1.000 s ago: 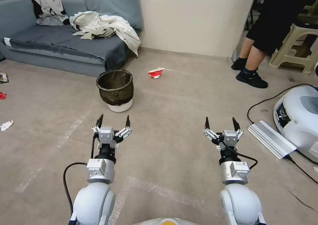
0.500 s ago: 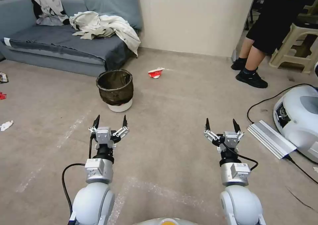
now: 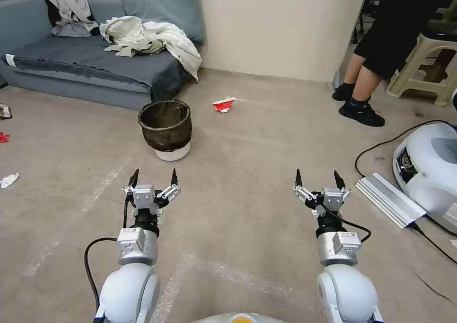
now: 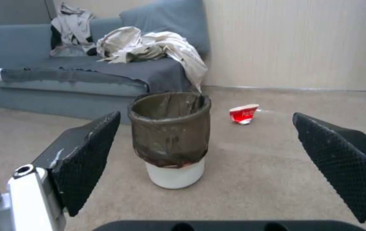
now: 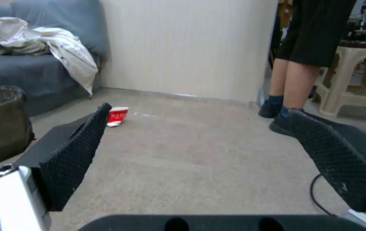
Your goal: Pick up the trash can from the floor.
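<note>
On floor [image 3: 266, 137]: trash can [image 3: 165, 129] upright | L hand [image 3: 153, 178] wide, short of it | R hand [image 3: 317, 179] wide

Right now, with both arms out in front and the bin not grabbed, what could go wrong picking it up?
The trash can stands upright on the floor, ahead of the open left gripper; pinching the loose bag over its rim may slip or pull the bag free. A nudge could likely tip it. The sofa sits close behind, leaving little room beyond. The open right gripper hangs near a cable.
</note>
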Controlling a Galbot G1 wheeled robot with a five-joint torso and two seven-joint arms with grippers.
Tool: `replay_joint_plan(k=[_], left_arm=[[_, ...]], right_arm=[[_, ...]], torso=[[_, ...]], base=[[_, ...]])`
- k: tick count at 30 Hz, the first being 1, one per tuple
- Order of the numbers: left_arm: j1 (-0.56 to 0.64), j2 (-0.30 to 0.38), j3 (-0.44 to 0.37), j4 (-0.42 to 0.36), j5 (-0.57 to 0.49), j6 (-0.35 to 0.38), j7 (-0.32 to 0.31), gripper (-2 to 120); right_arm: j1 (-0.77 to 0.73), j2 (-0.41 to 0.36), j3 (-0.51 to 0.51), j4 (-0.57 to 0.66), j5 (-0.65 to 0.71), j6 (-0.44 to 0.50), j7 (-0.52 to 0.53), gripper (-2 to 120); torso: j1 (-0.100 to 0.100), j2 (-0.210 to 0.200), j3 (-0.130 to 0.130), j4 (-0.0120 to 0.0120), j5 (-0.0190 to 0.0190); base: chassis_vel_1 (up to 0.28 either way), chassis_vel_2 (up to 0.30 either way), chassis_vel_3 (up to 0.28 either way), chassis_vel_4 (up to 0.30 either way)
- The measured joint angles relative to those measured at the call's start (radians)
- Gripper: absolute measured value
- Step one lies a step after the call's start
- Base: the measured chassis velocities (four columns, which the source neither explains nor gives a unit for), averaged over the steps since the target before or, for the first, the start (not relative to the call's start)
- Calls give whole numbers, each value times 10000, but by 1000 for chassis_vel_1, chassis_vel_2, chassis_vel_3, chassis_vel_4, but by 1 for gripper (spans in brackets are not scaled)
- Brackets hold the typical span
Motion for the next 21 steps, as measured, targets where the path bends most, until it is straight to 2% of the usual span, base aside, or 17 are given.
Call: replay_joint_plan(k=[21], left_arm=[[-23, -48, 45, -40, 41, -12, -44, 100]], right_arm=[[28, 9, -2, -46, -63, 37, -41, 100]], torso=[[0, 0, 0, 0, 0]], base=[[0, 0, 0, 0]])
